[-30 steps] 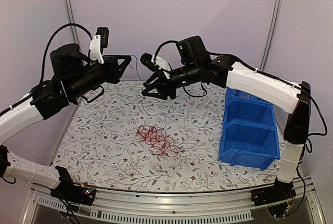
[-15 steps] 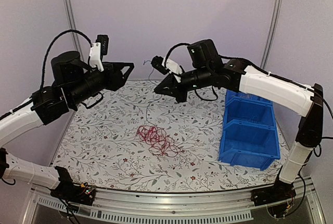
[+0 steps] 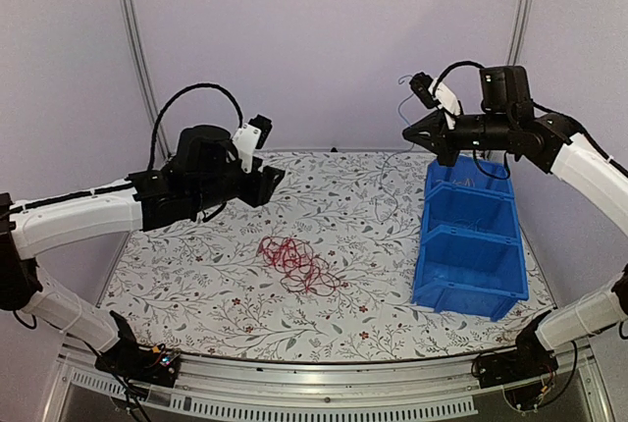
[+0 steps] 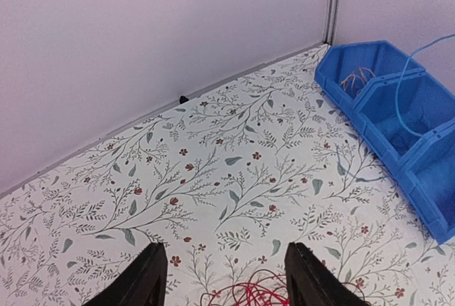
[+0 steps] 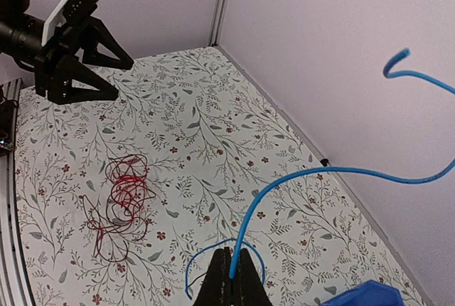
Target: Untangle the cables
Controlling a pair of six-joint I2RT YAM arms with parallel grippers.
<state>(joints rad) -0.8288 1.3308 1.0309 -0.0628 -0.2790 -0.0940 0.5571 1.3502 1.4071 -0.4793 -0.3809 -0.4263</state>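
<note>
The cables (image 3: 299,263) lie as a loose, mostly red clump with dark strands on the flowered table, mid-front; the right wrist view shows the clump (image 5: 124,206) flat on the cloth. My right gripper (image 3: 407,134) is high at the back right, beside the bins, shut on a thin blue wire (image 5: 298,174) that arcs up from the closed fingertips (image 5: 231,252) and also trails below them. My left gripper (image 3: 270,179) hangs open above and behind the clump. In its wrist view nothing lies between its fingers (image 4: 224,249), with red loops (image 4: 263,293) just below.
Blue stacking bins (image 3: 471,245) stand in a row along the table's right side; the far bin (image 4: 359,78) holds a few thin wires. Pale walls close the back and sides. The blue wire (image 4: 409,78) hangs over the table, left of the bins.
The left gripper opened, let go of the blue wire and dropped lower toward the clump. The right gripper shut on that wire and swung up and right to the bins.
</note>
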